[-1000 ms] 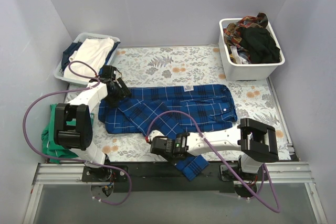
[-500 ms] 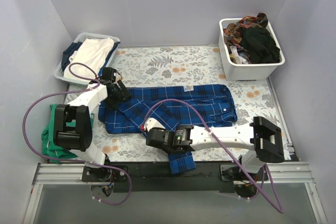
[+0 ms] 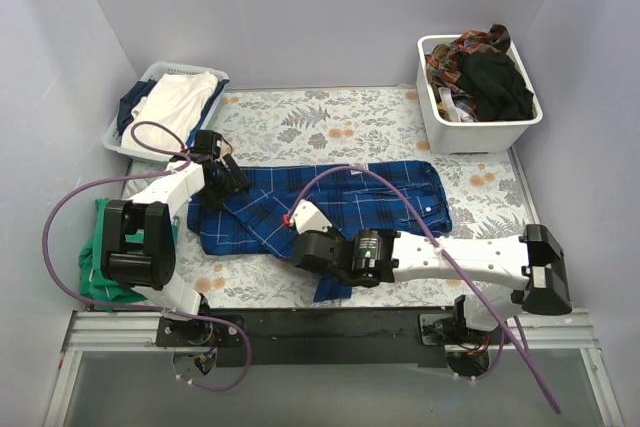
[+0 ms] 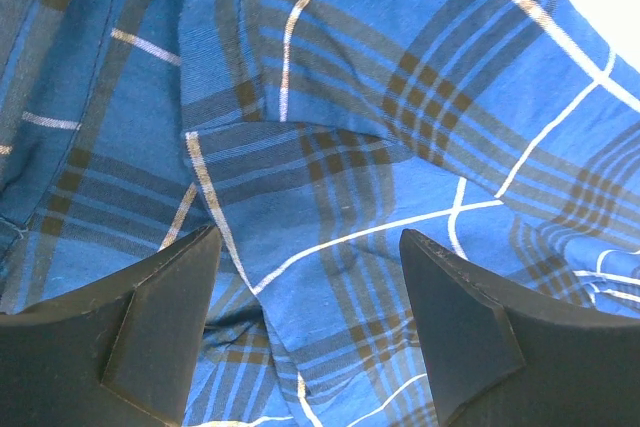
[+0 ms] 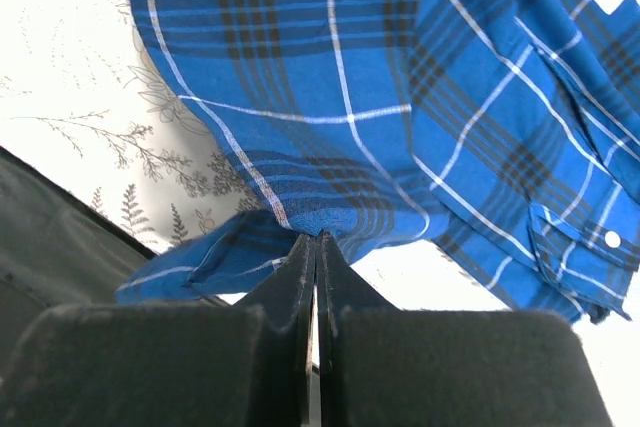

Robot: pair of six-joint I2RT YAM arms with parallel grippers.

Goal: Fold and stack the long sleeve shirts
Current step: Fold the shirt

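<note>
Your right gripper [image 5: 317, 239] is pinched tight on the shirt's [image 3: 385, 197] sleeve [image 3: 335, 282], near the table cloth's [image 3: 330, 117] front edge. Your left gripper [image 4: 310, 247] has its fingers spread wide over the shirt's left end; contact unclear. The shirt lies spread mid-table on the cloth.

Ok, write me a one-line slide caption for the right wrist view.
Right hand pinched shut on a fold of the blue plaid shirt, held over the floral table cloth.

One plaid shirt [image 3: 420, 192], one tub [image 3: 480, 132], one basket [image 3: 185, 70], two arms [image 3: 165, 187] [image 3: 450, 259], one green garment [image 3: 92, 282].
</note>
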